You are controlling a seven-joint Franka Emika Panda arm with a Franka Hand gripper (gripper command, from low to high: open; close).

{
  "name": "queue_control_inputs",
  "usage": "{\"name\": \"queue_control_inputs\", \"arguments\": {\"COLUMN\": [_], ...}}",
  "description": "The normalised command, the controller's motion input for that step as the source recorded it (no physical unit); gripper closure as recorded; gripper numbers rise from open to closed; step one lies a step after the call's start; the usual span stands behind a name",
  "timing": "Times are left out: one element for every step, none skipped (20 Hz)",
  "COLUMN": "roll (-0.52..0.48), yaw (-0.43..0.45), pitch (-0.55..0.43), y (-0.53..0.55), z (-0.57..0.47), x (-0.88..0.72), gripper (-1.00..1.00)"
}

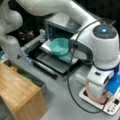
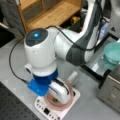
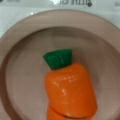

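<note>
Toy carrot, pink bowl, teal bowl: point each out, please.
toy carrot (image 3: 70,92): wrist view, on its orange body.
pink bowl (image 3: 22,50): wrist view, on its inner wall left of the carrot.
teal bowl (image 1: 60,46): a front view, on its inside, on the open oven door.

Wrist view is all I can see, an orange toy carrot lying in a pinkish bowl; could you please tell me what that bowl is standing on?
Observer: The bowl stands on a white pad with buttons, which lies on the grey table.
Operator: Thank you. What is directly above it?
Observer: The gripper points straight down into the bowl, over the carrot.
Operator: And is there anything else close by?
Observer: Yes. A teal bowl sits on the open door of a small oven, towards a front view's top.
</note>
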Motion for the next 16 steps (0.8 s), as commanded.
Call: {"name": "queue_control_inputs", "arguments": {"roll": [-0.306, -0.312, -0.315, -0.320, -0.329, -0.337, -0.341, -0.341, -0.347, -0.347, -0.350, -0.348, -0.355, -0.356, -0.357, -0.362], "yaw": [-0.060, -0.050, -0.038, -0.025, -0.016, -0.007, 0.002, 0.004, 0.015, 0.018, 0.028, 0.032, 0.036, 0.041, 0.045, 0.049], "pitch": [0.248, 0.242, 0.234, 0.227, 0.217, 0.207, 0.196, 0.189, 0.170, 0.160, 0.140, 0.130, 0.123, 0.116, 0.108, 0.104], "y": [0.16, 0.14, 0.10, 0.10, 0.07, 0.05, 0.02, 0.00, -0.02, -0.02, -0.02, -0.03, -0.03, -0.03, -0.03, -0.03], "z": [0.09, 0.08, 0.08, 0.06, 0.05, 0.04, 0.02, 0.02, 0.00, 0.00, -0.01, -0.02, -0.03, -0.05, -0.08, -0.10], "x": [0.28, 0.26, 0.23, 0.20, 0.17, 0.15, 0.12, 0.11, 0.10, 0.10, 0.10, 0.09, 0.08, 0.07, 0.05, 0.02], "gripper": [-1.00, -1.00, -1.00, -1.00, -1.00, -1.00, -1.00, -1.00, -1.00, -1.00, -1.00, -1.00, -1.00, -1.00, -1.00, -1.00]}}
